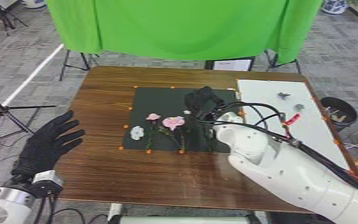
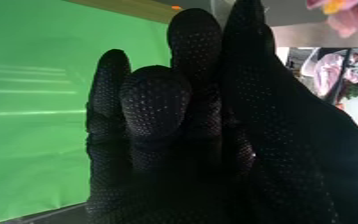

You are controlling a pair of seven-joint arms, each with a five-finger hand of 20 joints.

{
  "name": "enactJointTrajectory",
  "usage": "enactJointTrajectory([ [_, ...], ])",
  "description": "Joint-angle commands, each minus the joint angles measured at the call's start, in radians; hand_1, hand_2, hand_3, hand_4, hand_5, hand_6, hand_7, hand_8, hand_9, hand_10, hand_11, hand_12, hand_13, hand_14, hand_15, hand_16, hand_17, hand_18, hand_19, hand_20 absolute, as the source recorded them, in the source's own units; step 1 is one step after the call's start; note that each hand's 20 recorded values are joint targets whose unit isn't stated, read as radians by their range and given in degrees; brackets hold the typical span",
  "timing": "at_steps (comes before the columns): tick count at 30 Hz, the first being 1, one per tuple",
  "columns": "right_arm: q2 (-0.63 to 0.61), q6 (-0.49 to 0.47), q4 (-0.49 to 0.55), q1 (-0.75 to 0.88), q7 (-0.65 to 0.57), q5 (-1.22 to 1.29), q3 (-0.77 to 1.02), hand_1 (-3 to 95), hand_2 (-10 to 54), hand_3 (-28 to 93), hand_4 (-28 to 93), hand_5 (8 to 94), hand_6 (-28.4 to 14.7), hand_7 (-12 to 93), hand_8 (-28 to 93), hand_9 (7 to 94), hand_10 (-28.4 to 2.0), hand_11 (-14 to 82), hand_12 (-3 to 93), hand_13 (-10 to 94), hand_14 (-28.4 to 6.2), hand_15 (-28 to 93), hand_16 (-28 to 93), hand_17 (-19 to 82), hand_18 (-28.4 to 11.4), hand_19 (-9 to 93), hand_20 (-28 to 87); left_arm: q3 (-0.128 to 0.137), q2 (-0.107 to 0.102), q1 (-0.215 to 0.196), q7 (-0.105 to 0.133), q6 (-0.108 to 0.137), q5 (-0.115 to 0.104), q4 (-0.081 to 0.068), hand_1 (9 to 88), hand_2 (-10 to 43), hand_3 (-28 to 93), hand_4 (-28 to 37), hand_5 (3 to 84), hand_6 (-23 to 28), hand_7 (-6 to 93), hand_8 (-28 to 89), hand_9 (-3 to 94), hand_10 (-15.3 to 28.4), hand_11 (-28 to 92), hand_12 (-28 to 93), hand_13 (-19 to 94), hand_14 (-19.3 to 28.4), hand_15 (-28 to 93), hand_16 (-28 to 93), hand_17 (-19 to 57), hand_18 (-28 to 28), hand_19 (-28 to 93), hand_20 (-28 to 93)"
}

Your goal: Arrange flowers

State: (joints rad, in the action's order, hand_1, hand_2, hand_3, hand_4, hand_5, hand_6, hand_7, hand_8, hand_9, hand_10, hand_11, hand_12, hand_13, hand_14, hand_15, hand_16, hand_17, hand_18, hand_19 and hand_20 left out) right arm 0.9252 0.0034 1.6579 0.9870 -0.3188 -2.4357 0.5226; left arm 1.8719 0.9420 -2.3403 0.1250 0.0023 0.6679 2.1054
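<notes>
In the head view my right hand is over the upper right of the black mat, fingers curled and close together. A large pink flower, a smaller pink one and a white one lie on the mat, left of that hand. A small white bloom is just beside it. My left hand stands open at the table's left edge. In the right wrist view my right hand has curled, bunched fingers, and pink petals are beyond them.
A white board covers the right of the brown table, with small grey pieces on it. Orange markers edge the mat. Green cloth hangs behind; a black bin stands off the right edge.
</notes>
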Motion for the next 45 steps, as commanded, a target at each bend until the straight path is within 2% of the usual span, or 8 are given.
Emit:
enactJointTrajectory([
  [1, 0.012, 0.002, -0.053, -0.009, -0.028, -0.044, -0.015, 45.1, -9.5, 88, -28, 72.9, 4.3, 46, -5, 88.9, -4.9, 18.7, 49.1, 75, -4.1, 69, 29, 26, -15.3, 68, 36, -0.005, 0.006, -0.001, -0.007, -0.008, 0.000, -0.006, 24.6, -2.2, 72, -28.3, 27.1, 4.1, 20.3, -11, 23.2, 12.0, 22, 17, 18, 16.1, 41, -2, -9.9, 21.4, 43, 12],
  [13, 0.014, -0.027, -0.049, 0.003, -0.017, -0.034, 0.000, 41.8, -9.5, 87, -28, 70.9, 4.1, 47, -5, 87.9, -5.0, 17.9, 49.8, 74, -3.9, 70, 28, 25, -15.2, 68, 36, -0.005, 0.006, -0.001, -0.010, -0.007, 0.001, -0.005, 24.6, -2.3, 72, -28.3, 27.3, 4.2, 20.1, -11, 23.2, 12.0, 22, 17, 19, 16.1, 41, -2, -9.9, 21.4, 43, 12],
  [17, 0.021, -0.046, -0.042, 0.005, -0.005, -0.023, 0.006, 38.8, -9.5, 87, -28, 70.0, 3.9, 47, -5, 84.8, -5.7, 24.3, 44.6, 73, -4.2, 71, 28, 25, -15.5, 67, 37, -0.006, 0.008, -0.001, -0.008, -0.008, 0.001, -0.005, 24.7, -2.2, 72, -28.3, 27.3, 4.2, 20.1, -11, 23.2, 12.1, 22, 17, 18, 16.2, 41, -2, -9.9, 21.4, 43, 12],
  [30, -0.012, -0.109, 0.008, 0.025, 0.073, 0.008, 0.060, 34.2, -9.5, 85, -28, 65.6, 3.4, 47, -5, 78.5, -6.9, 31.8, 36.7, 70, -5.0, 72, 28, 23, -16.4, 66, 38, 0.002, 0.008, -0.004, -0.009, -0.010, 0.001, -0.005, 24.7, -2.2, 72, -28.3, 27.4, 4.3, 19.9, -11, 23.2, 12.1, 22, 17, 19, 16.2, 41, -2, -9.9, 21.4, 43, 12],
  [35, -0.023, -0.188, 0.041, 0.034, 0.099, 0.042, 0.104, 30.6, -9.5, 87, -28, 63.2, 3.7, 44, -4, 74.8, -7.9, 36.6, 30.9, 67, -5.5, 73, 28, 22, -16.9, 65, 38, 0.002, 0.010, -0.006, -0.009, -0.008, 0.001, -0.004, 24.7, -2.2, 72, -28.3, 27.4, 4.2, 19.9, -11, 23.3, 12.1, 22, 17, 18, 16.1, 41, -2, -9.9, 21.4, 43, 12],
  [37, -0.030, -0.226, 0.055, 0.038, 0.105, 0.047, 0.123, 27.8, -9.5, 89, -28, 61.8, 4.0, 41, -8, 72.2, -8.3, 38.2, 28.6, 66, -6.1, 73, 28, 21, -17.6, 64, 39, 0.003, 0.010, -0.007, -0.011, -0.009, 0.001, -0.004, 24.7, -2.2, 72, -28.3, 27.4, 4.2, 19.9, -11, 23.3, 12.1, 22, 17, 19, 16.1, 41, -2, -9.9, 21.4, 43, 12],
  [39, -0.040, -0.256, 0.073, 0.043, 0.105, 0.069, 0.147, 25.9, -9.5, 91, -28, 60.7, 3.9, 41, -19, 69.4, -8.4, 38.8, 27.4, 65, -6.5, 74, 28, 21, -18.0, 64, 39, 0.003, 0.010, -0.007, -0.009, -0.009, 0.002, -0.003, 24.7, -2.2, 72, -28.3, 27.4, 4.2, 19.9, -11, 23.3, 12.1, 22, 17, 18, 16.2, 41, -2, -9.9, 21.4, 43, 12],
  [45, -0.051, -0.307, 0.092, 0.048, 0.073, 0.244, 0.240, 23.5, -9.5, 91, -28, 54.8, 2.2, 40, -20, 63.8, -9.1, 39.6, 27.8, 62, -7.3, 74, 27, 19, -18.7, 63, 39, 0.008, 0.013, -0.015, -0.011, -0.008, 0.002, -0.001, 24.8, -2.0, 72, -28.3, 27.4, 4.2, 20.0, -11, 23.2, 12.1, 22, 17, 18, 16.2, 41, -2, -9.9, 21.3, 43, 12],
])
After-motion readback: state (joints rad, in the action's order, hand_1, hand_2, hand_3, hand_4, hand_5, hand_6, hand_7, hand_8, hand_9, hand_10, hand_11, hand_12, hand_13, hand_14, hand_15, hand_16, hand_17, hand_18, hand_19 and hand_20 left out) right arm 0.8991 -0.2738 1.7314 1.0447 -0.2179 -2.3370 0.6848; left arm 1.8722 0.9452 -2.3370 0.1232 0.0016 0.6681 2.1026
